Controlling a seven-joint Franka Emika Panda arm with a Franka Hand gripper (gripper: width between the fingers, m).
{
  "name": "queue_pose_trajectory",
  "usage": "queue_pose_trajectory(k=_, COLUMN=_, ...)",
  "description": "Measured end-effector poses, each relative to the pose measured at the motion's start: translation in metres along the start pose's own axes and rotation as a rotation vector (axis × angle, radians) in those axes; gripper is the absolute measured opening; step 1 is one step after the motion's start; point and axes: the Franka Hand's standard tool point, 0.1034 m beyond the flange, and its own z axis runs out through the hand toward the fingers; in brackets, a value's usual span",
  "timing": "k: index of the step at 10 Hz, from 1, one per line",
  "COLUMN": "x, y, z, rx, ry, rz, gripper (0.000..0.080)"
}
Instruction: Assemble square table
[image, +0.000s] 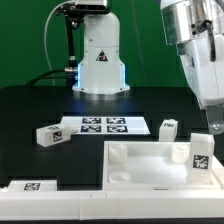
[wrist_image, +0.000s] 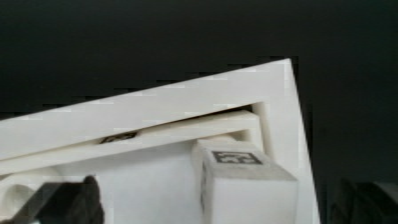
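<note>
Leg (image: 200, 152) stands upright in the far-right corner of the tabletop (image: 150, 146), just below the end effector (image: 211, 122), which is open.

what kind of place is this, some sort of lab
Most likely a robotics lab bench: a white robot arm mounted on a black table, a marker board of printed tags, and a tray-like tabletop with tagged legs, against a green backdrop.

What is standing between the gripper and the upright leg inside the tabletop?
Nothing visible. The gripper hangs close above the upright leg, which stands inside the tabletop near its rim. Only open air shows between them.
</note>
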Motion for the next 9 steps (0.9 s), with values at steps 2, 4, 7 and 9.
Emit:
queue_pose_trajectory(k=2, x=-0.004, y=0.009, z=0.000, rx=-0.021, ry=-0.005, rz=-0.172, gripper=0.0648)
queue_pose_trajectory(k=4, x=-0.007, y=0.022, z=-0.013, rx=-0.049, ry=-0.020, rz=-0.505, gripper=0.0648)
queue_pose_trajectory(k=7, x=-0.004, y=0.025, z=-0.010, rx=-0.051, ry=-0.020, rz=-0.700, gripper=0.0648)
queue_pose_trajectory(k=9, x=-0.002, y=0.027, z=-0.008, rx=-0.054, ry=-0.022, rz=-0.808, gripper=0.0648)
